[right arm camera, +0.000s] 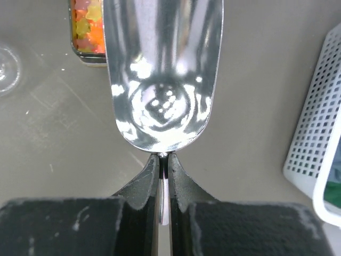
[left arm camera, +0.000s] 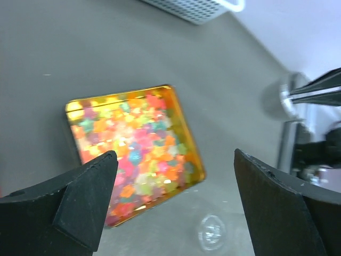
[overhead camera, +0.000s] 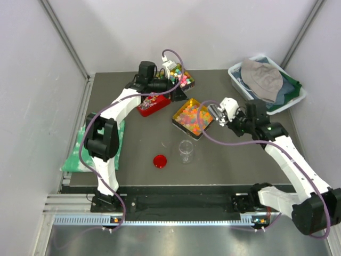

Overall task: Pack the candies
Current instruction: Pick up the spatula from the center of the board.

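The candies (overhead camera: 192, 116) are small glossy jelly pieces in orange, pink, yellow and green, filling a gold tin (overhead camera: 178, 120) at mid-table. My right gripper (overhead camera: 222, 114) is shut on the handle of a shiny metal scoop (overhead camera: 214, 111), just right of the tin. In the right wrist view the scoop (right arm camera: 162, 74) holds nothing, the gripper (right arm camera: 164, 157) pinches its thin handle, and the candies (right arm camera: 88, 24) show at top left. My left gripper (left arm camera: 176, 202) hangs open above the table, with the candies (left arm camera: 133, 149) and tin rim (left arm camera: 193, 154) below it. In the top view the left gripper (overhead camera: 177, 92) is behind the tin.
A clear jar (overhead camera: 186, 151) stands in front of the tin, with a red lid (overhead camera: 160, 160) to its left. A red tray (overhead camera: 152, 105) and a black tray of sweets (overhead camera: 186, 80) sit at the back. A white basket (overhead camera: 287, 104) with a grey hat is at back right.
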`<state>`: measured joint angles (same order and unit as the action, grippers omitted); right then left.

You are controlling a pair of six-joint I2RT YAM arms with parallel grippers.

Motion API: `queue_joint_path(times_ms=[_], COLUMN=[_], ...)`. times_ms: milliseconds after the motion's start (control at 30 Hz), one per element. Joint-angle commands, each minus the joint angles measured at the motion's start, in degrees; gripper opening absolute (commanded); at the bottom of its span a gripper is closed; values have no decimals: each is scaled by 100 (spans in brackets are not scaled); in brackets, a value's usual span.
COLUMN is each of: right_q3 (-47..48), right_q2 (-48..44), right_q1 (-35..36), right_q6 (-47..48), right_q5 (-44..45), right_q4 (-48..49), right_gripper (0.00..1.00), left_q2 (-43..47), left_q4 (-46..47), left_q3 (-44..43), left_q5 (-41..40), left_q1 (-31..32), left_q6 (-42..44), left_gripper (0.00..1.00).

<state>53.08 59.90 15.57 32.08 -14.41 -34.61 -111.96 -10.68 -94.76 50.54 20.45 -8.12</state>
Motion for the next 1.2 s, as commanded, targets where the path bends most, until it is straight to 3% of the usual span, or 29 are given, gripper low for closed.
queue_joint_path(times_ms=[0,100,233,467,900,1167], right_q3=[413,528,659,932,1170,1240], right_q2=[180,329,592,1102,1507,1700], right_q1=[629,990,1395,1932,2345,2564], right_q6=[-70,70,255,633,774,739], right_q5=[1306,1915,2662,3427,3568,3569], right_q4=[349,455,735,1000,1114,1105], right_gripper=[0,0,0,0,0,0], left_q2=[-194,-247,-388,-432,-519,-581], left_q4=[119,-13,-215,-356,-374,-356], left_q3=[-358,-420,-500,-517,-517,-561], left_q5=[799,808,931,782,685,667], left_q1=[30,38,108,302,425,495], left_q6=[-638,-647,-638,-542,-498,-498], left_gripper=[92,90,77,77,77,68])
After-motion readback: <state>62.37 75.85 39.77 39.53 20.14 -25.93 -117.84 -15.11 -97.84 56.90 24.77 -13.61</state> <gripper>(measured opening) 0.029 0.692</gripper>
